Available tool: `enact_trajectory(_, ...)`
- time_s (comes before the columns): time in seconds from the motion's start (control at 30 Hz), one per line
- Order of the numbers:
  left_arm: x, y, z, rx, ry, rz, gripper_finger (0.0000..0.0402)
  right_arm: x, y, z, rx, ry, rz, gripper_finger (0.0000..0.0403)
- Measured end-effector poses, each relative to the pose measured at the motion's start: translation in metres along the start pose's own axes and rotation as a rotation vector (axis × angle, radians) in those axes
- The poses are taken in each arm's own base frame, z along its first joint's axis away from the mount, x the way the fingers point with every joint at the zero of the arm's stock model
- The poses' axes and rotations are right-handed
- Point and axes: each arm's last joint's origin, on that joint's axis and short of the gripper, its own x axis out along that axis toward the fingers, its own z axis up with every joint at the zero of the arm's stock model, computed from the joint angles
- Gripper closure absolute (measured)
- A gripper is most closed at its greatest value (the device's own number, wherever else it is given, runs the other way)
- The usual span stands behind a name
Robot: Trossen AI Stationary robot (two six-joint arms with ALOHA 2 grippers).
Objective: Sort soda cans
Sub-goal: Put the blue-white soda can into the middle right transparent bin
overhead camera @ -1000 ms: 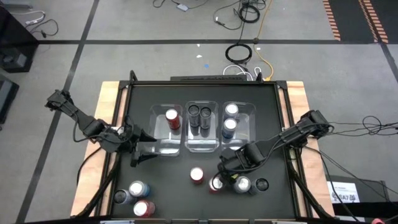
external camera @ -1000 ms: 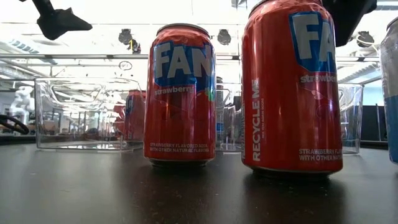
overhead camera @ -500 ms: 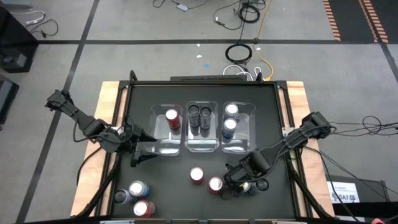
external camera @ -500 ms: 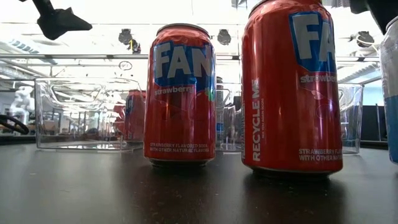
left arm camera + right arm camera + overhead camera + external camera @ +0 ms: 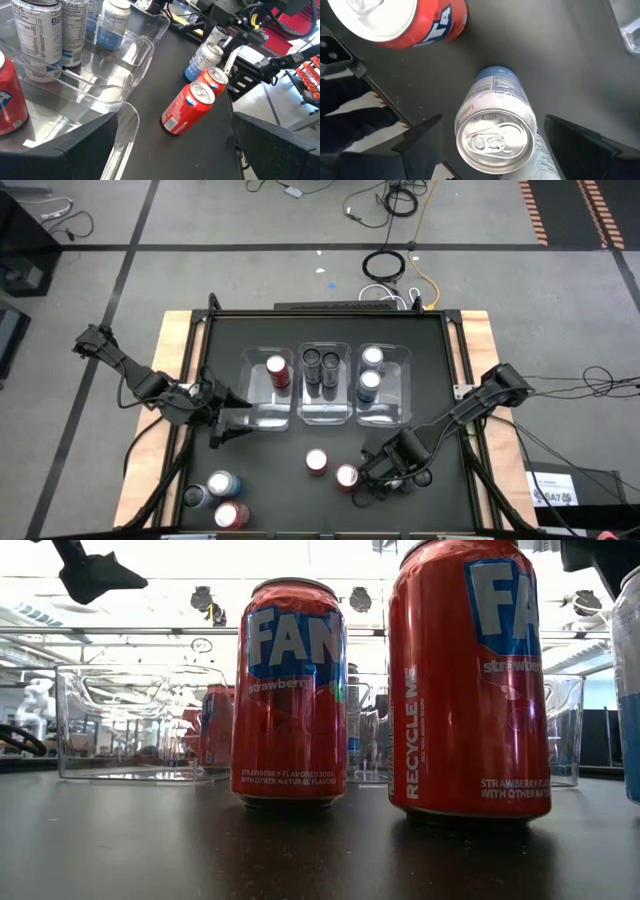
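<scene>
**Trainee:** What is the setting here?

**Operator:** A grey concrete floor strewn with cables surrounds a black table [image 5: 260,470] edged in pale wood. Three clear bins [image 5: 326,412] stand side by side at its centre: the left one holds a red can, the middle two dark cans, the right two silver-blue ones. Unsorted soda cans stand near the front edge in two groups, one at the left, one at the right.

**Trainee:** Which arm are you working with?

**Operator:** The right. I have the right gripper [image 5: 490,145] above a silver-blue can [image 5: 496,131] in the right front group, fingers spread wide to either side of its top and holding nothing yet. The left gripper [image 5: 172,150] waits, fingers wide apart and empty, at the near left corner of the left bin.

**Trainee:** How do you do this pick well?

**Operator:** In my judgement: centre the can between the fingers, descend straight so both pads meet the body below the rim, and close gently, since thin metal dents. A red can [image 5: 402,20] stands just beside it, and another can close by, so I would keep the fingers clear of both, then lift vertically before carrying it toward the right bin.

**Trainee:** What writing is legible?

**Operator:** In the low view, the two red cans [image 5: 290,690] read "FAN…" on a blue patch, with "strawberry" beneath; the nearer one also bears "RECYCLE ME". Fine print on the silver-blue can is too small to read.
</scene>
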Motion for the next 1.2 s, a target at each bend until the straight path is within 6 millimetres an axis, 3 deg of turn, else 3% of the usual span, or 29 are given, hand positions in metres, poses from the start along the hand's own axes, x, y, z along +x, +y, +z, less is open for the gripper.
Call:
enact_trajectory(0.3, 0.0, 0.0, 0.0, -0.003, -0.003, -0.002, 0.0003, 0.003, 0.0, -0.002, -0.066, 0.029, -0.008, 0.0073)
enact_trajectory(0.93, 0.0, 0.0, 0.0, -0.001, -0.005, 0.0, 0.0003, 0.039, 0.009, 0.001, -0.204, 0.136, -0.088, 0.0074)
enact_trajectory(1.2, 0.0, 0.0, 0.0, 0.006, -0.005, 0.001, 0.0003, 0.039, 0.008, 0.002, -0.199, 0.136, -0.086, 0.0118)
